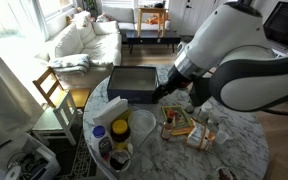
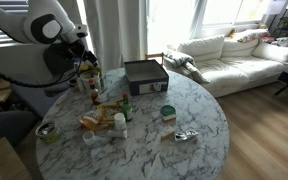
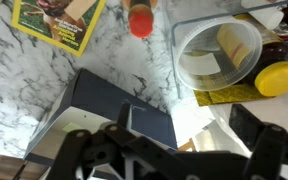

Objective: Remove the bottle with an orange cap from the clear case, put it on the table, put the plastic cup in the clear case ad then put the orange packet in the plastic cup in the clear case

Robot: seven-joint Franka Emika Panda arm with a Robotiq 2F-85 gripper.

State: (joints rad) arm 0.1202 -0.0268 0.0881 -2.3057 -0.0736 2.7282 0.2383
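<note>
In the wrist view the plastic cup [image 3: 220, 52] stands upright inside the clear case [image 3: 227, 96], whose yellowish floor and thin rim show around it. Something pale tan lies inside the cup; I cannot tell what it is. The bottle with the orange cap [image 3: 140, 20] lies on the marbled table [image 3: 24, 90], outside the case and left of the cup. My gripper [image 3: 174, 150] is open and empty, hovering above the spot between the dark tray and the case. In the first exterior view the case and cup can be seen; the gripper [image 2: 86, 63] hangs over the table.
The dark rectangular tray [image 3: 109, 108] lies right under my left finger and also shows in both exterior views [image 1: 136, 82] [image 2: 144, 73]. A yellow-capped item [image 3: 277, 78] sits beside the cup. A printed packet [image 3: 59, 20] lies on the table. A white bottle with a blue lid [image 1: 119, 128] stands near the table's rim.
</note>
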